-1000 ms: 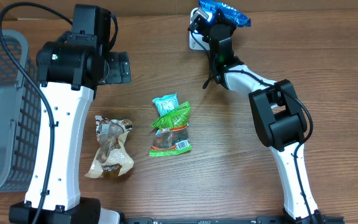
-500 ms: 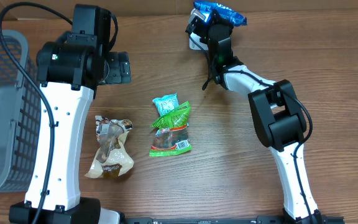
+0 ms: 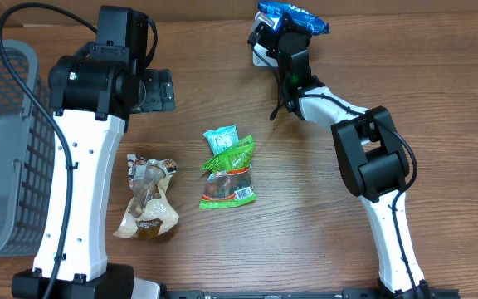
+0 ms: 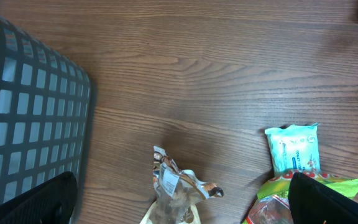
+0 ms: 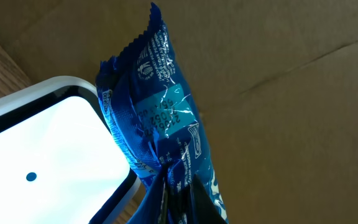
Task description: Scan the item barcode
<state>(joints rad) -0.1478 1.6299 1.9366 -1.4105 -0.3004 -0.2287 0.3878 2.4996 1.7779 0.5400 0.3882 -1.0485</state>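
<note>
Overhead and wrist views, barcode-scanning setup. The right gripper (image 3: 279, 31) is at the far edge of the desk (image 3: 305, 232), its jaws pressed together on a blue packet (image 5: 163, 124). The packet lies roughly level across the gripper's tip. In the right wrist view it sits just beside, and partly in front of, the corner of a white scanner (image 5: 42, 155), whose face carries one small blue dot. Printed digits show on the packet's pale-blue band; they are too small to read.

The left gripper (image 3: 158, 90) hangs over the left half of the desk with its jaws spread wide and nothing between them. Its fingers (image 4: 36, 202) frame the lower corners of the left wrist view.

On the desk lie a teal packet (image 3: 221, 139), a green packet (image 3: 231, 174) touching its near edge, and, well apart to the left, a brown bag (image 3: 148, 199). A grey basket (image 3: 7, 149) stands at the left edge.
</note>
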